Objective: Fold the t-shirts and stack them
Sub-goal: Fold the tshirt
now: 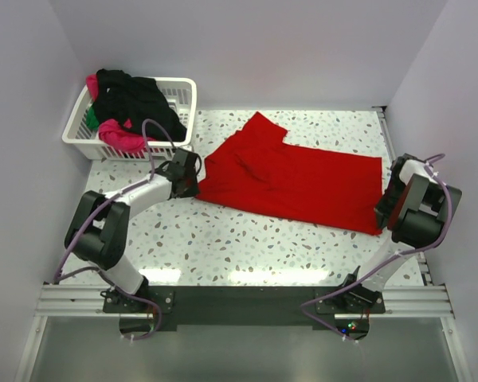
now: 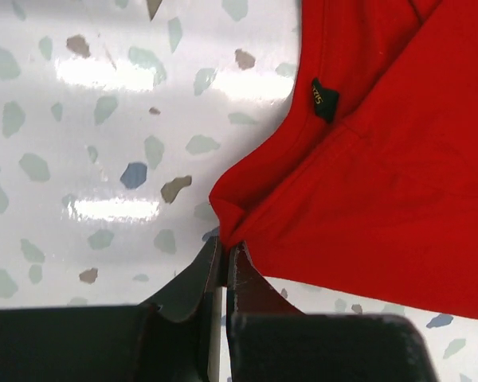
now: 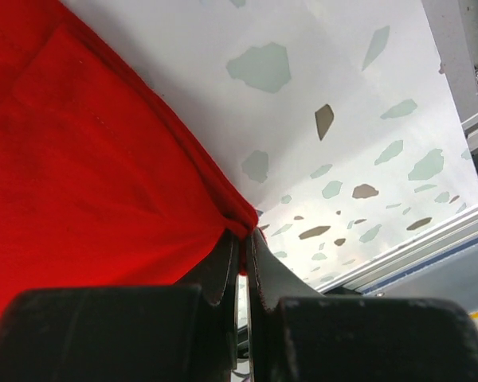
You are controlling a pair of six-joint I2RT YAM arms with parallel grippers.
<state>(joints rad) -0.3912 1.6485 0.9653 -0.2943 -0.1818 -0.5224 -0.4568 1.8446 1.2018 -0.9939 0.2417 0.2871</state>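
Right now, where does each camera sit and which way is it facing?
Top external: fixed above and behind the arm bases, looking down on the speckled white table; both arms show, the bright red cloth t-shirt between them, the white plastic lattice basket far left.
Left wrist: on the left arm, looking along its fingers; the left gripper pinches a shirt corner.
Right wrist: on the right arm, likewise; the right gripper pinches the shirt's edge.
Shared: all three see shirt and table.
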